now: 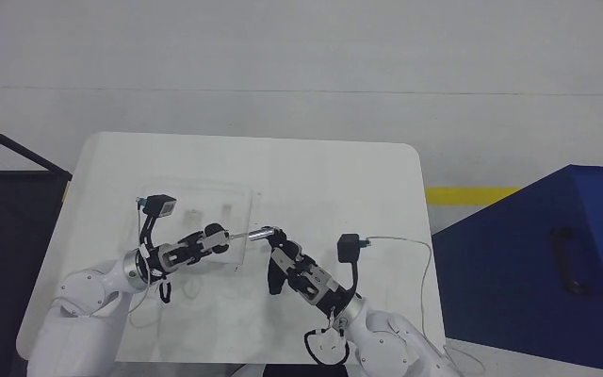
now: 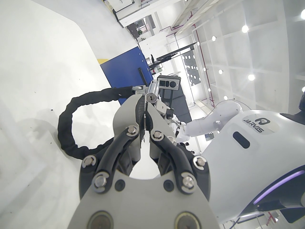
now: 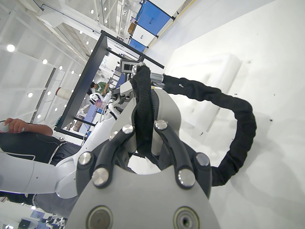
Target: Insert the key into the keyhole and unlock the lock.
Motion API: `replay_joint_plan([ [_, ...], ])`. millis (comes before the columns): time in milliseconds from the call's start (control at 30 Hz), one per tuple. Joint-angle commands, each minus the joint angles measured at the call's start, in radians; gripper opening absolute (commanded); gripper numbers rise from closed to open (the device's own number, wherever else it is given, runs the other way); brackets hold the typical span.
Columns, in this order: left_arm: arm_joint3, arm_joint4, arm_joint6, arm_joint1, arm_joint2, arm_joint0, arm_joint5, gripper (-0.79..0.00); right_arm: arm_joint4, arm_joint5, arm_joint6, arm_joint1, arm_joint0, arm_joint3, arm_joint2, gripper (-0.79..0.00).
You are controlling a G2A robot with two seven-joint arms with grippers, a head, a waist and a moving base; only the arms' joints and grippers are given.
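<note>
While right fingers (image 3: 166, 106) pinch the lock (image 3: 238, 110) mid-table (image 1: 377, 188), left fingers (image 2: 126, 115) seemingly clamp the key (image 2: 144, 115).

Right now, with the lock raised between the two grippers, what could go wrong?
1. The right gripper is shut on the soft black cable, not on the metal cylinder, so the cylinder may swing away when pushed.
2. The keyhole looks slightly off the line of the shut left gripper; a straight push could miss it.
</note>
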Motion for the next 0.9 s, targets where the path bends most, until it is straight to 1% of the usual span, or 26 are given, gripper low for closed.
replay_joint_plan([
  [0, -0.004, -0.001, 0.001, 0.001, 0.000, 0.003, -0.003, -0.785, -0.004, -0.002, 0.000, -0.001, -0.005, -0.002, 0.002, -0.785],
  [367, -0.021, -0.026, -0.012, 0.010, -0.003, 0.015, -0.009, -0.785, -0.022, 0.004, -0.002, -0.011, -0.006, 0.003, -0.005, -0.785],
  [867, -0.019, -0.029, -0.008, 0.020, 0.003, 0.019, -0.006, -0.785, -0.058, 0.016, 0.019, -0.023, -0.005, 0.002, -0.015, -0.785],
])
